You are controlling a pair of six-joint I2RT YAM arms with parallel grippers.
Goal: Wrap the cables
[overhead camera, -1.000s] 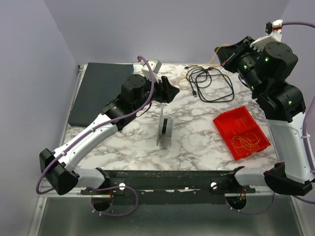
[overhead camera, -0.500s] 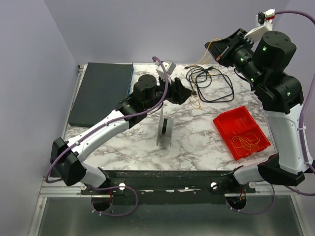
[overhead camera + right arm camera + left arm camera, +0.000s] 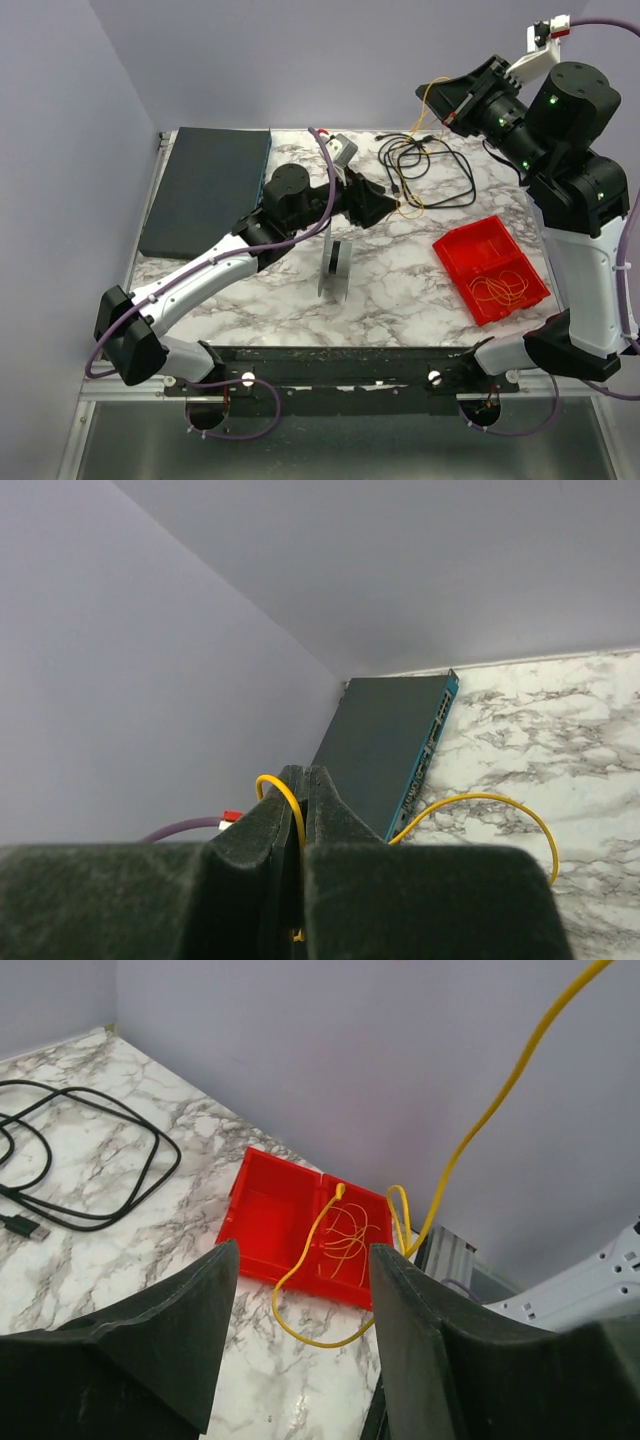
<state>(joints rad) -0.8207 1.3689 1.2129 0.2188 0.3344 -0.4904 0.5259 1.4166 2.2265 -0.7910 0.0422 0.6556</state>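
**Right arm pinches one yellow cable aloft; left jaws stand wide beside it**

Top external: Your right gripper [image 3: 441, 100] hangs above the far edge of the marble table [image 3: 250, 290], clamped on one yellow cable [image 3: 427, 90]. The cable curls in a small loop at the fingers, then drops in a thin line through the air to the tip of your left gripper [image 3: 388, 207]. A second lot, the yellow wire loops [image 3: 500, 290], lies in the near compartment of the one red tray [image 3: 470, 245], well apart from both grippers. Also counted are one black cord [image 3: 440, 175] near the far edge, one dark flat box [image 3: 205, 185] at far left and one upright metal stand [image 3: 335, 265] mid-table.

Left wrist: Your two left fingers [image 3: 180, 1340] are spread apart, gripping nothing. The yellow cable comes down from the upper right and sags into a loop above the marble, seen in the gap just beyond the fingertips. Its free end shows against the tray, and it appears to touch neither finger. The black cord shows one plug.

Right wrist: Your two right fingers [image 3: 250, 850] are pressed together on the cable. A small loop pokes out at their seam, and one arc of it shows beyond them against the marble. The dark box shows a teal edge lined with ports, and one purple hose [image 3: 185, 827] enters at left.
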